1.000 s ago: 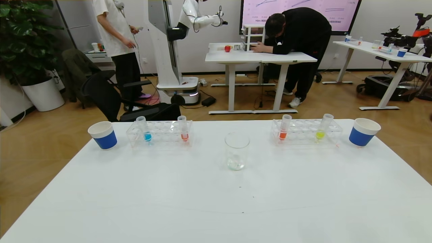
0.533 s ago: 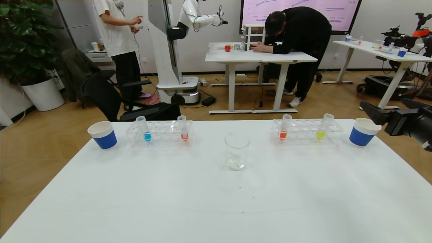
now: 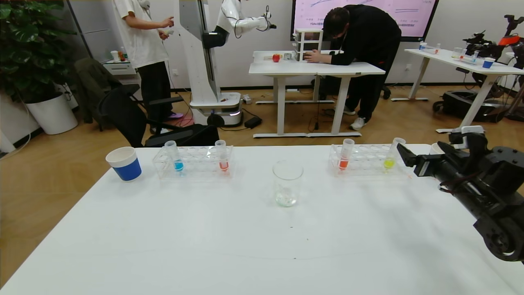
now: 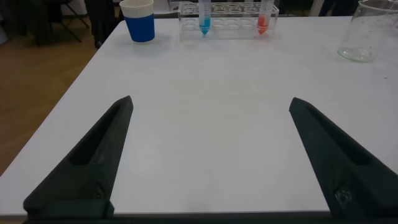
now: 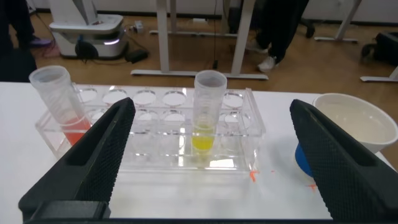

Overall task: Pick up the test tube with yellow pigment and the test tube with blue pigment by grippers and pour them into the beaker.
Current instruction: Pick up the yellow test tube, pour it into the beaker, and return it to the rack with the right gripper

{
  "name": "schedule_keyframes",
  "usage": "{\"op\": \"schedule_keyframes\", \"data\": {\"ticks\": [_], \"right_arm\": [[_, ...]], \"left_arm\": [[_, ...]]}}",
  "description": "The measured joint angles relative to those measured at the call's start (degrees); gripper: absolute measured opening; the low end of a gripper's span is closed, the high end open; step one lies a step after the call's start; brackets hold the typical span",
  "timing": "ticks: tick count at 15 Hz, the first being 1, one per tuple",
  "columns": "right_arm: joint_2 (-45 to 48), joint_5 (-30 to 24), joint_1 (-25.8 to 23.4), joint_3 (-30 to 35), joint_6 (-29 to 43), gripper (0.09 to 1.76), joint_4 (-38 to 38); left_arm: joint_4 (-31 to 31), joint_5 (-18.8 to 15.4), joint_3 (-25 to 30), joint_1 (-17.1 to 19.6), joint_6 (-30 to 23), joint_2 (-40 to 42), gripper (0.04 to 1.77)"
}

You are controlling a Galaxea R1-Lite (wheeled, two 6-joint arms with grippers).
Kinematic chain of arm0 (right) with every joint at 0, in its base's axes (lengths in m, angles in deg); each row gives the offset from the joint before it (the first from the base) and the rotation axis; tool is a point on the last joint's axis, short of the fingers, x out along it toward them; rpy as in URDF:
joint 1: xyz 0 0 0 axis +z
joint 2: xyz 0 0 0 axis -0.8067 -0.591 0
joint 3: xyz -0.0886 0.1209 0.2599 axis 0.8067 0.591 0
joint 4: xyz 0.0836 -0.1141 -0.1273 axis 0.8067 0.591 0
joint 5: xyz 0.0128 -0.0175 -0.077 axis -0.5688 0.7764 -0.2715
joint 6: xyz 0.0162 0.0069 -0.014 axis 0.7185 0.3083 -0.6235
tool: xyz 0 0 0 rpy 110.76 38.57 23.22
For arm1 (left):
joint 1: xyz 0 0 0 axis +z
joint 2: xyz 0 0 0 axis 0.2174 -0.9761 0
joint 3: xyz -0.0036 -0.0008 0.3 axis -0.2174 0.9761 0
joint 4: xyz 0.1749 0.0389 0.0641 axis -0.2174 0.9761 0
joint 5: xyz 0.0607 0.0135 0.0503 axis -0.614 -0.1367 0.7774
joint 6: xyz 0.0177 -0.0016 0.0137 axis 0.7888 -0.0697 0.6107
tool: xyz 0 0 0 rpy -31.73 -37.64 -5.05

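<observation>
My right gripper (image 5: 208,155) is spread wide, the test tube with yellow pigment (image 5: 208,118) centred just ahead in its rack (image 5: 252,134). Closing off-centre could nudge the paper cup (image 5: 351,124) beside my finger or tilt the tube.

Matte black throughout on the right arm (image 3: 483,188) — chunky round housing with small screws beside the table (image 3: 262,246) edge, a thinner segment beyond it, thin black cable looped beneath. Small white block on top, behind the right gripper (image 3: 403,155). Long, tapering black fingers (image 5: 93,168) with a finely stippled inner surface — wedge-shaped, thick at the base. Left gripper (image 4: 208,155) alike: two smooth black wedge fingers above the table, a small embossed mark near one base.
</observation>
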Motion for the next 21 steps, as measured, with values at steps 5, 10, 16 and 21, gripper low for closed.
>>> {"op": "schedule_keyframes", "data": {"ticks": [5, 10, 16, 21], "right_arm": [[-8.74, -0.06, -0.83, -4.75, 0.21, 1.74, -0.72], [-13.81, -0.17, -1.13, -13.52, 1.0, 1.74, -0.71], [-17.73, -0.59, -0.74, -23.32, 1.0, 1.74, 3.94], [-19.41, -0.66, -0.57, -25.89, 0.94, 1.69, 3.83]], "left_arm": [[0.0, -0.02, 0.0, 0.0, 0.0, 0.0, 1.75], [0.0, 0.0, 0.0, 0.0, 0.01, 0.0, 1.75], [0.0, 0.0, 0.0, 0.0, 0.0, 0.0, 1.75], [-0.02, 0.0, 0.0, 0.0, 0.0, 0.0, 1.75]]}}
